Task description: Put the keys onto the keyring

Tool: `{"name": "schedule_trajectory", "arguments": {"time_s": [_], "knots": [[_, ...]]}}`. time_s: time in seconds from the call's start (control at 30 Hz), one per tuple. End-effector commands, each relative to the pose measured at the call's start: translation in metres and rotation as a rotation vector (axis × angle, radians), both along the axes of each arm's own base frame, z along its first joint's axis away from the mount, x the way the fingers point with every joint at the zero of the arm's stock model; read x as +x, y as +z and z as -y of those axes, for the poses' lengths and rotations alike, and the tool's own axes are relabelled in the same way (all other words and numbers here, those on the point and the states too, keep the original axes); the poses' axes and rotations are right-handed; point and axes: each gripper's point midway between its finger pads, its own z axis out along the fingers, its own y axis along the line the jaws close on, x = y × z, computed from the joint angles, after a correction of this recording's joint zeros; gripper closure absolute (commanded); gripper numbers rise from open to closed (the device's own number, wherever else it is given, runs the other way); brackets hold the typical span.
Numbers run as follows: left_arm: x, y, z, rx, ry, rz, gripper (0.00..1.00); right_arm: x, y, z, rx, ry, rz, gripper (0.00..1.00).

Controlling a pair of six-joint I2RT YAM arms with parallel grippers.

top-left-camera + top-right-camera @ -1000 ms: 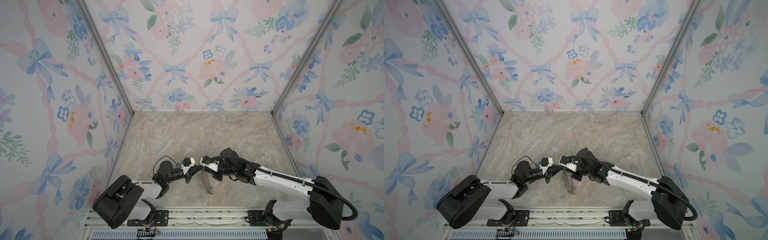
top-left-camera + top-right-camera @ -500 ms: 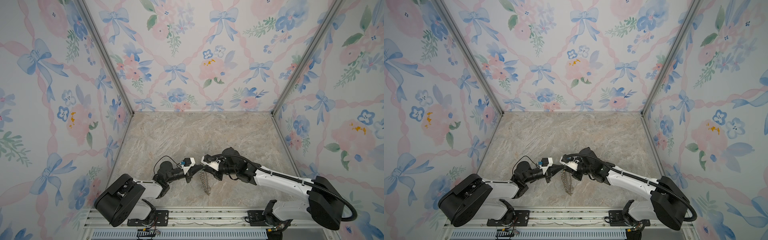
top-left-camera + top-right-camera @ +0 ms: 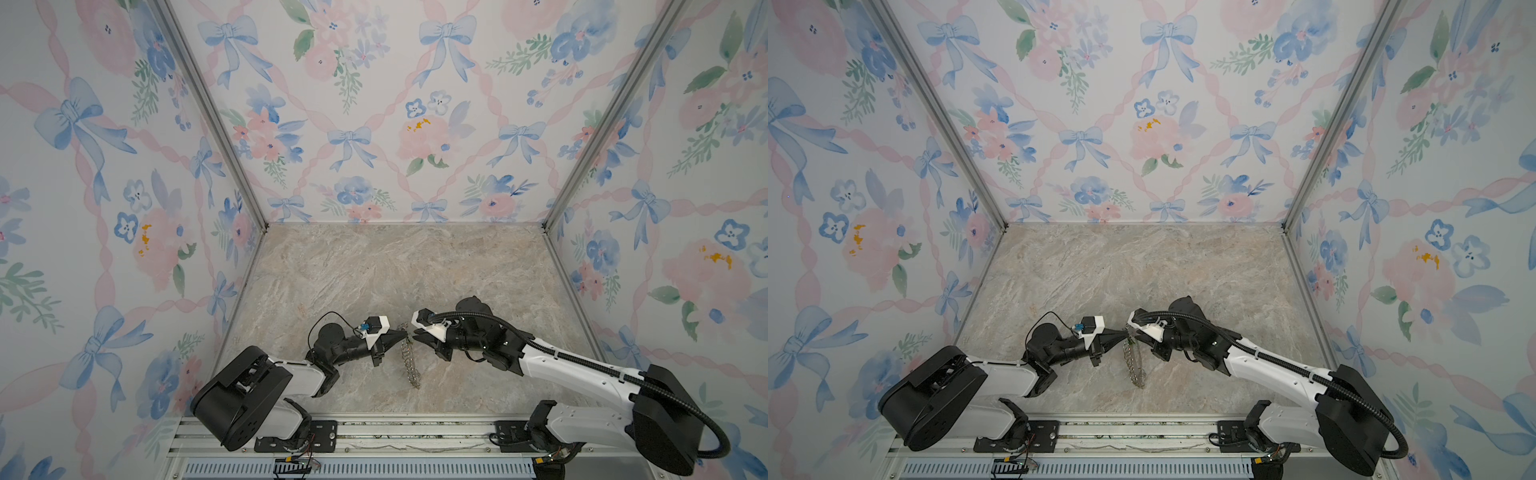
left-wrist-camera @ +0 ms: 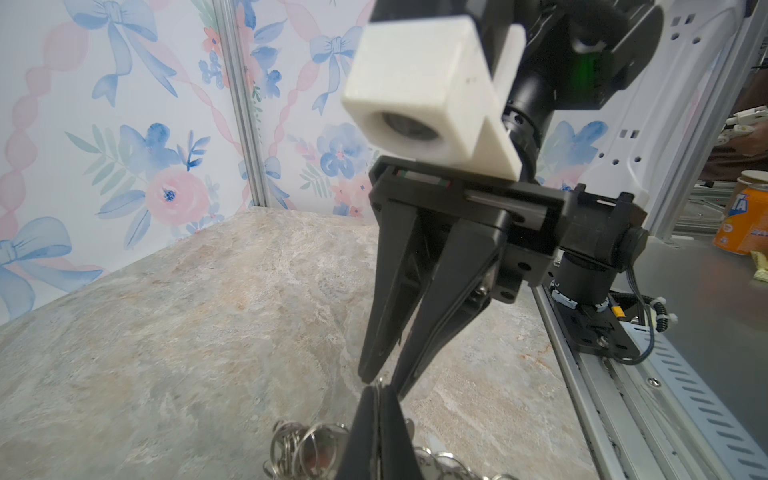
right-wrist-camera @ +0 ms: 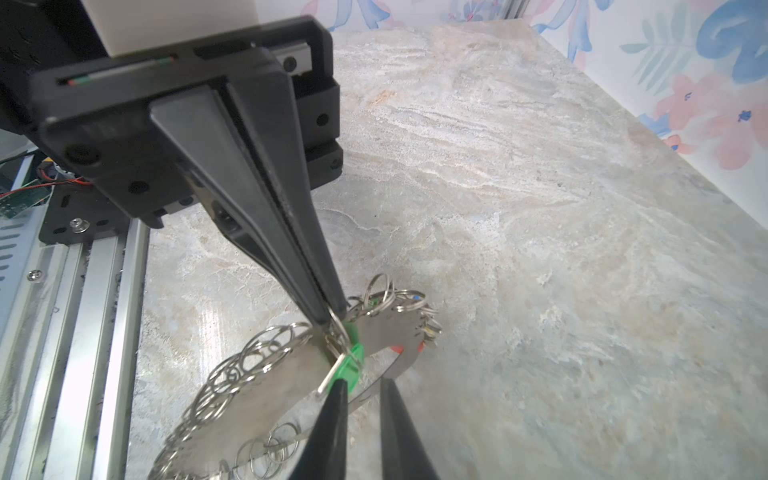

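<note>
Floral-papered walls [image 3: 124, 166] on three sides of a marbled stone-look surface [image 3: 374, 270]. The far part of the surface is bare.

Left arm [image 3: 291, 374] and right arm [image 3: 561, 365] both reach in low from the near rail [image 3: 415, 432]. Their tips meet near the middle of the near edge in both top views.

Left tool [image 3: 404, 331]: fingers pressed together. The right wrist view shows it [image 5: 332, 316] pinching one wire ring at the keyring's rim.

Right tool [image 3: 415, 335]: tip just beside the left tool's tip. In the right wrist view it [image 5: 362, 383] is slightly spread, with a narrow gap between the fingers. It does not look clamped on anything.

Keyring [image 3: 409, 361]: edge-on and chain-like in both top views. It hangs from the left tool's tip down toward the near rail, and its lower end looks to be in the air above the surface. In the right wrist view it [image 5: 270, 386] is a flat grey plate, tilted, with a big hole.

Wire rings [image 5: 232, 374]: many, crowding the plate's rim.

Green key [image 5: 351, 365]: at the rim right under the left tool's pinch, touching one right tool fingertip [image 5: 338, 395]. Cannot tell whether it is threaded on a ring.

Small red bits [image 5: 397, 349] at the hole's far edge are too small to read.
</note>
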Motion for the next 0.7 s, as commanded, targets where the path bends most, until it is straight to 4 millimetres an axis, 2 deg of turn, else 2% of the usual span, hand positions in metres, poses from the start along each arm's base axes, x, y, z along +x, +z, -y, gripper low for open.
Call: {"name": "schedule_trajectory", "arguments": {"time_s": [0.0,0.2,0.67], "knots": [[-0.011,0.007,0.003,-0.024,-0.066,0.031,1.0,-0.008,0.017,-0.001,0.08,0.055,0.057,0.81],[-0.017,0.01,0.005,-0.034,-0.109,0.043,1.0,-0.022,0.02,-0.004,0.12,0.137,0.04,0.81],[-0.025,0.012,0.006,-0.041,-0.147,0.069,1.0,-0.019,0.013,-0.01,0.099,0.141,0.025,0.85]]}}
